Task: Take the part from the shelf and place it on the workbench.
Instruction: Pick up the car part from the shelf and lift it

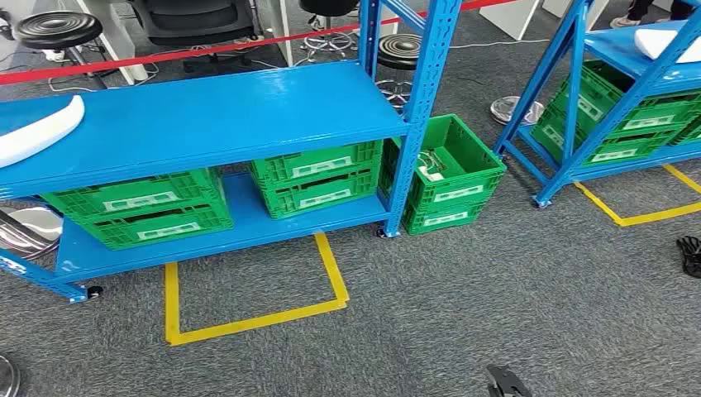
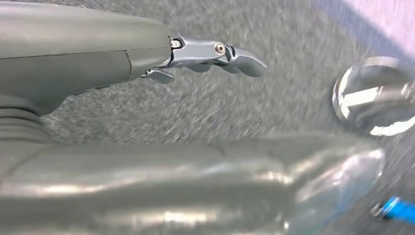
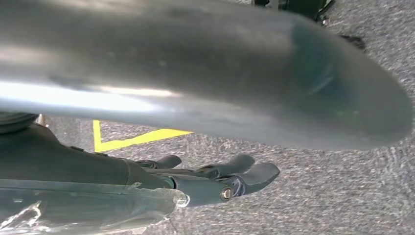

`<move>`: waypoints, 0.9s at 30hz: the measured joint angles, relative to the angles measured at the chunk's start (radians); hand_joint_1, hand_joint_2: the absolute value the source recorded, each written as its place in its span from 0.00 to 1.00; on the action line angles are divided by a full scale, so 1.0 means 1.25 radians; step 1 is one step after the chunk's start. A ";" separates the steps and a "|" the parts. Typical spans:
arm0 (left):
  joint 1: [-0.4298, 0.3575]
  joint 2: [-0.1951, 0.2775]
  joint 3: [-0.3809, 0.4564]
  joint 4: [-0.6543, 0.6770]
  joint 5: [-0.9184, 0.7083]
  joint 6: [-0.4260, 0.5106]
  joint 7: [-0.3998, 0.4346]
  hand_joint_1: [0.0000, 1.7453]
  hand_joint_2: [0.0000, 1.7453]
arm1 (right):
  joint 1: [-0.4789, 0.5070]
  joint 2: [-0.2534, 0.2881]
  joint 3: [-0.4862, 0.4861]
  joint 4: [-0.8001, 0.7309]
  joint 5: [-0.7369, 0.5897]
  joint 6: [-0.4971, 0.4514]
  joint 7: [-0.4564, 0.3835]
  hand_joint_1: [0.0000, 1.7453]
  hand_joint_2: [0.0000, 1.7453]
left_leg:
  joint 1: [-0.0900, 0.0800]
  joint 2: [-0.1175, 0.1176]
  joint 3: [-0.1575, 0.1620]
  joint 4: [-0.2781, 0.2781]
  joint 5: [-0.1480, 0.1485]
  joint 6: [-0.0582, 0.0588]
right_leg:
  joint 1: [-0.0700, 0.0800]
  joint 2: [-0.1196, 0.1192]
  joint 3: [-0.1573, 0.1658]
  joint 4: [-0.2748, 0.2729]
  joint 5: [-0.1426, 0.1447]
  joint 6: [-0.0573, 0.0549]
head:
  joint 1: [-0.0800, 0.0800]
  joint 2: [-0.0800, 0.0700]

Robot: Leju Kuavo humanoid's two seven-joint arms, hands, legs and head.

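Both robot hands, left (image 2: 215, 56) and right (image 3: 230, 178), hang empty, fingers loosely apart, above carpet (image 1: 496, 314); green crates (image 1: 314, 178) fill the shelf (image 1: 207, 112).

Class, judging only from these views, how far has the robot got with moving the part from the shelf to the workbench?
Nothing looks done. A white part lies on the blue shelf, untouched. The left hand and right hand hang over the carpet, holding nothing. Left: approaching, grasping the part, carrying it to the workbench.

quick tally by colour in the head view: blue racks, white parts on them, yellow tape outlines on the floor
blue racks: 2
white parts: 2
yellow tape outlines: 2
total: 6
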 joint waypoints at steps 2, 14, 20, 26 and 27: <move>-0.002 -0.006 0.019 -0.005 0.005 0.009 -0.017 0.00 0.00 | -0.002 -0.002 0.000 0.004 0.000 -0.001 0.002 0.00 0.00 | 0.000 0.000 0.000 0.000 0.000 0.000 | 0.000 0.000 0.000 0.000 0.000 0.000 | 0.000 0.000; 0.092 0.060 -0.014 -0.534 0.068 -0.008 -0.092 0.00 0.00 | 0.002 -0.072 -0.006 0.037 0.040 0.016 0.000 0.00 0.00 | 0.003 -0.009 -0.003 -0.001 0.001 -0.002 | 0.004 -0.009 -0.002 0.000 -0.002 -0.002 | 0.000 0.000; 0.138 0.211 -0.036 -0.946 -0.354 0.068 -0.082 0.00 0.00 | -0.001 -0.134 0.020 0.045 0.091 0.064 0.021 0.00 0.00 | 0.003 -0.004 -0.001 0.000 0.003 -0.005 | 0.004 -0.002 -0.010 0.000 0.000 -0.004 | 0.000 0.000; -0.147 0.483 -0.595 -0.967 -1.121 0.133 0.131 0.00 0.00 | -0.062 -0.156 0.058 0.046 0.135 0.085 0.037 0.00 0.00 | 0.001 -0.013 -0.009 -0.002 0.014 -0.005 | 0.001 -0.011 -0.010 0.000 0.012 -0.003 | -0.001 0.000; -0.189 0.506 -0.700 -0.945 -1.140 0.095 0.161 0.00 0.00 | -0.066 -0.157 0.062 0.046 0.138 0.087 0.036 0.00 0.00 | 0.001 -0.011 -0.011 -0.002 0.017 -0.006 | 0.001 -0.008 -0.011 0.000 0.015 -0.003 | -0.002 0.000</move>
